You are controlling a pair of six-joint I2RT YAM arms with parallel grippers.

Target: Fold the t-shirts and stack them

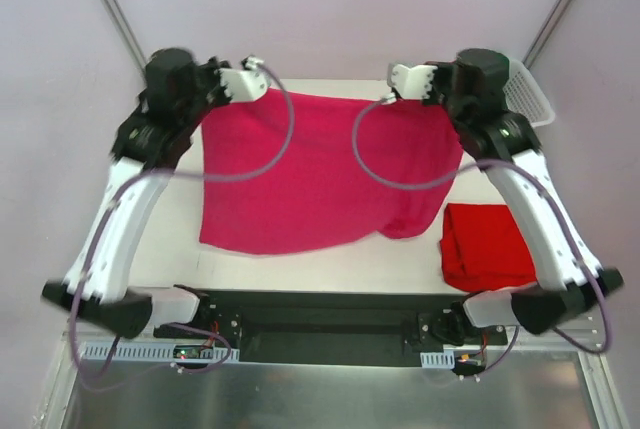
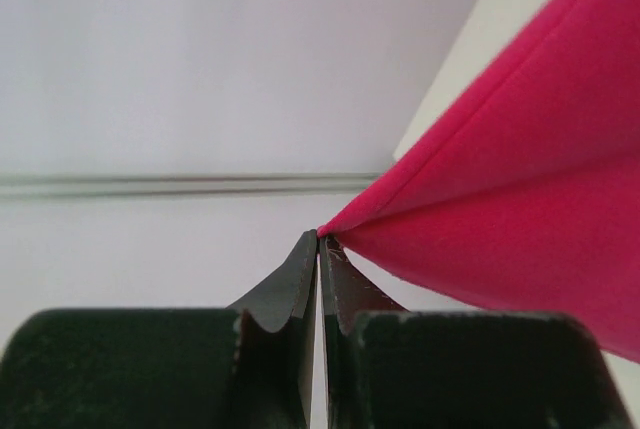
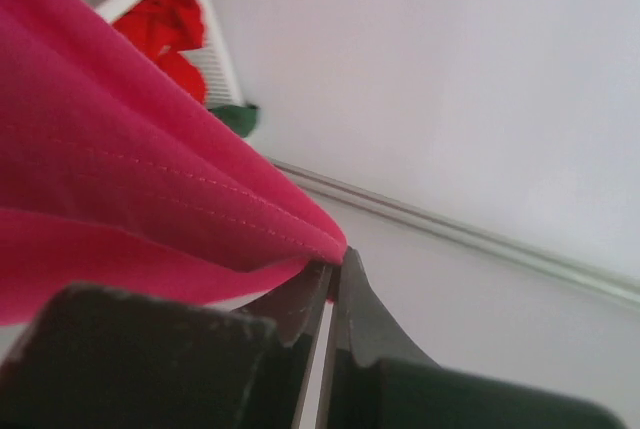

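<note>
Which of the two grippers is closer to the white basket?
Right. The right gripper, shut on one far corner of the pink t-shirt, is near the basket; the left gripper holds the other far corner, across the shirt from it.

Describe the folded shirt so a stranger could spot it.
Look at the white table, at its near right corner beside the right arm. The red t-shirt lies there folded small and flat, unlike the big magenta t-shirt spread across the middle.

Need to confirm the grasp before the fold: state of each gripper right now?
Left gripper: closed, pinching an edge of the magenta t-shirt.
Right gripper: closed, pinching the same shirt's hemmed edge.
</note>
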